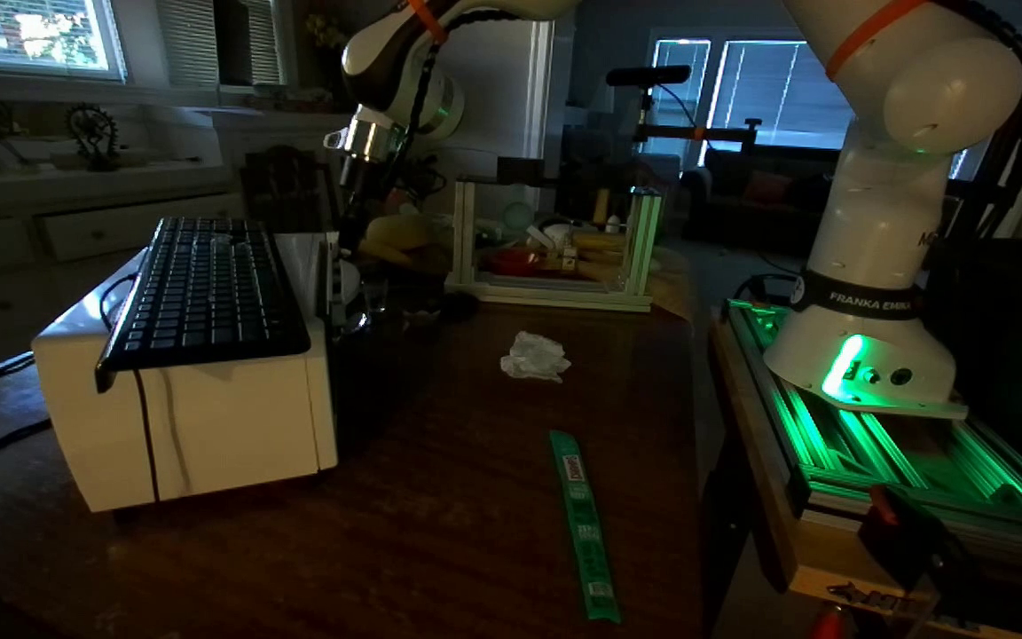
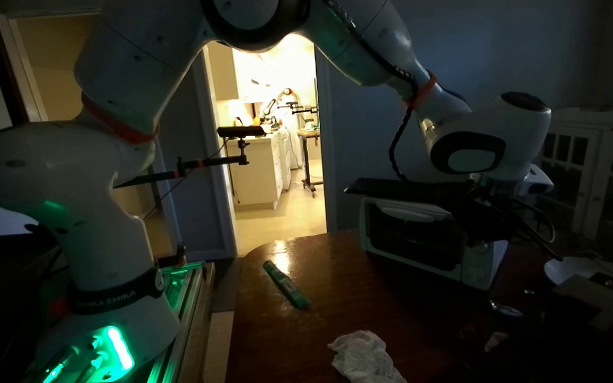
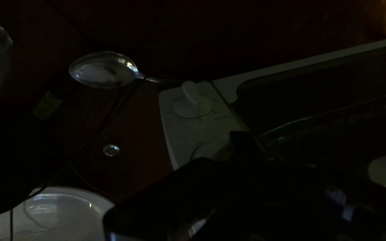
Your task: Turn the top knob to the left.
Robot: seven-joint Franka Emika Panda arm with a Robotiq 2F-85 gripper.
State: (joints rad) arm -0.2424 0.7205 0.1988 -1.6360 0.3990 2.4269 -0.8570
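Wrist view: gripper (image 3: 224,152) dark over control panel (image 3: 183,134) of toaster oven (image 3: 226,88); fingers pressed together. Part-hidden behind it, probably top knob (image 3: 209,149), pale edge showing. Lower knob (image 3: 192,100) uncovered just beyond; metal spoon (image 3: 104,70) on table (image 3: 139,150).

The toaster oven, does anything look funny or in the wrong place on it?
Yes: a black keyboard lies on top of the toaster oven, with one end jutting past its edge. That looks odd because a keyboard usually sits on a desk, not an oven.
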